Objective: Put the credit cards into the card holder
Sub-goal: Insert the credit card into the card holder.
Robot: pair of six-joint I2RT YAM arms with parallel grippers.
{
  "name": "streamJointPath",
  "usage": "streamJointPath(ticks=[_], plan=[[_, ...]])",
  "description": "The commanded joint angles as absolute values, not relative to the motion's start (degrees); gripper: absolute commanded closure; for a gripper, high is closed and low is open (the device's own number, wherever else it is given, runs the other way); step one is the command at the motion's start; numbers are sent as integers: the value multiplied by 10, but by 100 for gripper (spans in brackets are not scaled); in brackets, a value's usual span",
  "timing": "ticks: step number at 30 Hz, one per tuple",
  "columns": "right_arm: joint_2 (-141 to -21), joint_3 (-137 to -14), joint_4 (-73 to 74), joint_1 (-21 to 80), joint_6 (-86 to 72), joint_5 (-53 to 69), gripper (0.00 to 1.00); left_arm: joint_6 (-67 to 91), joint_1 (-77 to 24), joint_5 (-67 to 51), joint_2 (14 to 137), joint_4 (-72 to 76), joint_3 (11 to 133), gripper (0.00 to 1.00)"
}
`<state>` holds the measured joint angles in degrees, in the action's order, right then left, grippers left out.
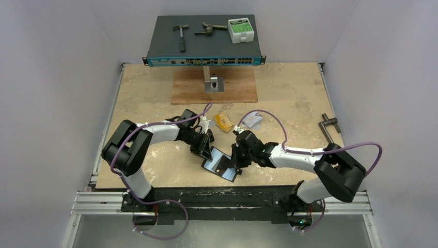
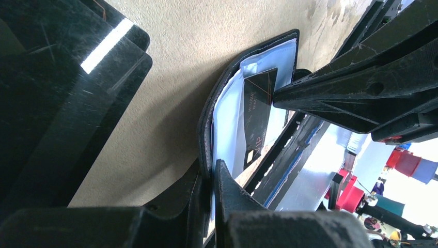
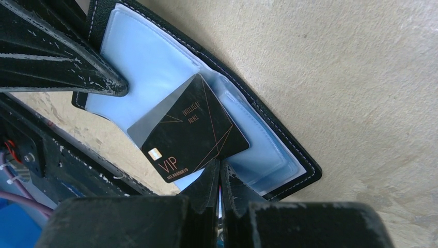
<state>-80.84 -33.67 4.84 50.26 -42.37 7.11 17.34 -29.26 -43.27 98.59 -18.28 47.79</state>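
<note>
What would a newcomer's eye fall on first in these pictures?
The open card holder at the near middle of the table: the left gripper clamps its edge, the right gripper is shut at a black card partly in a clear pocket. A gold card and a silver card lie just behind.

Open card holder with a black card on it

The card holder [image 3: 150, 62] lies open on the beige table [image 3: 335, 62], its clear pockets facing up. A black card [image 3: 191, 126] marked VIP lies tilted across them, with one corner past the holder's edge. The right gripper [image 3: 220, 178] is closed, its tips touching the card's edge. From the left, the left gripper [image 3: 111, 82] touches a pocket.
</note>
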Motion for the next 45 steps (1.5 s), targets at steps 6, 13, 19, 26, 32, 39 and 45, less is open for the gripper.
streamJointPath(ticks=[6,13,19,26,32,39,45], plan=[[-824,-369,37,507,-406,70,100,165,-287,-441,984,-183,499,91],[-833,-378,30,509,-404,74,100,168,-286,-446,983,-182,499,88],[-850,-389,22,512,-401,78,100,173,-286,-455,982,-180,499,83],[-862,-401,17,512,-395,80,100,177,-285,-465,985,-178,498,78],[-873,-415,16,514,-388,81,100,181,-285,-470,986,-175,498,76],[-895,-434,10,517,-380,86,100,181,-284,-471,988,-176,499,76],[-910,-454,3,520,-372,94,100,181,-285,-469,988,-176,498,76]])
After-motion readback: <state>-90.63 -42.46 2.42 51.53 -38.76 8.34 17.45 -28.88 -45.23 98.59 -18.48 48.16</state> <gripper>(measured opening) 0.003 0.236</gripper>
